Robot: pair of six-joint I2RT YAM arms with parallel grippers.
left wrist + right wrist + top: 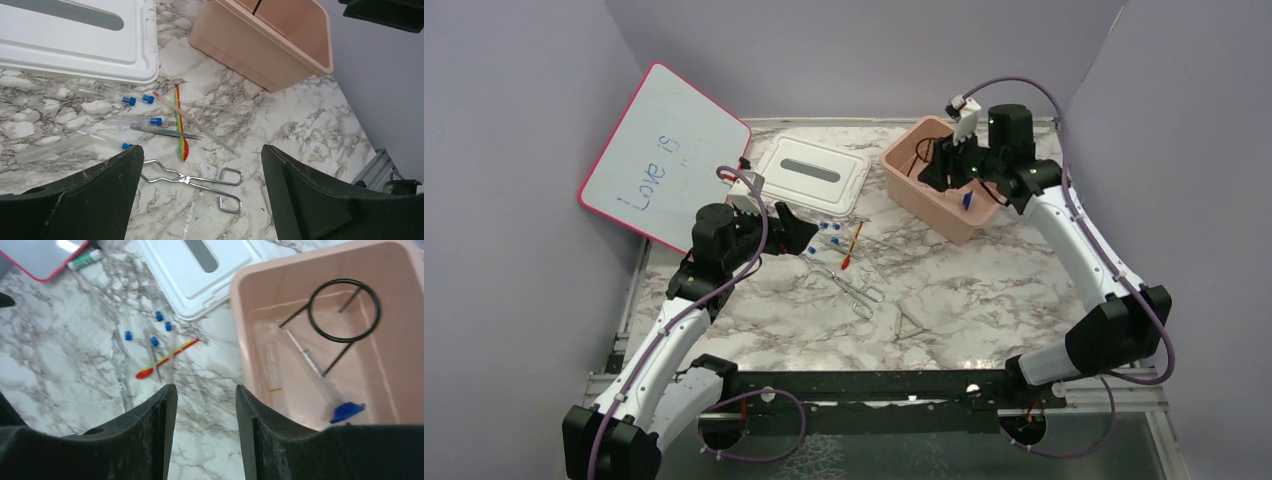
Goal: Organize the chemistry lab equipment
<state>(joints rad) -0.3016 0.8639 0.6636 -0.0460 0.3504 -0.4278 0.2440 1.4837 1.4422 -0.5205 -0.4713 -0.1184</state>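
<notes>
Above the bin rim, right gripper [206,395]: jaws parted, nothing between them.
Pink bin [245,340]: stands toward the table's far right corner, partly under the right gripper.
Black ring stand [310,312]: lies inside the bin, beyond and to the right of the right fingers.
Tube with a blue end [346,411]: on the bin floor, just right of the right fingers, one end beside the stand's legs.
Left gripper [200,150]: spread wide and empty, hovering over the loose items left of the table's middle.
Blue-capped glass tubes [129,100]: flat on the table, just beyond the left fingers.
Tweezers [165,131]: among the tubes, tips reaching past the striped stick.
Red-tipped striped stick [181,130]: beyond the open jaws, crossed by a clear glass rod [200,131].
Metal tongs [192,180]: directly under the gap between the left fingers.
White lid [75,45]: at the far edge, beyond the tubes.
</notes>
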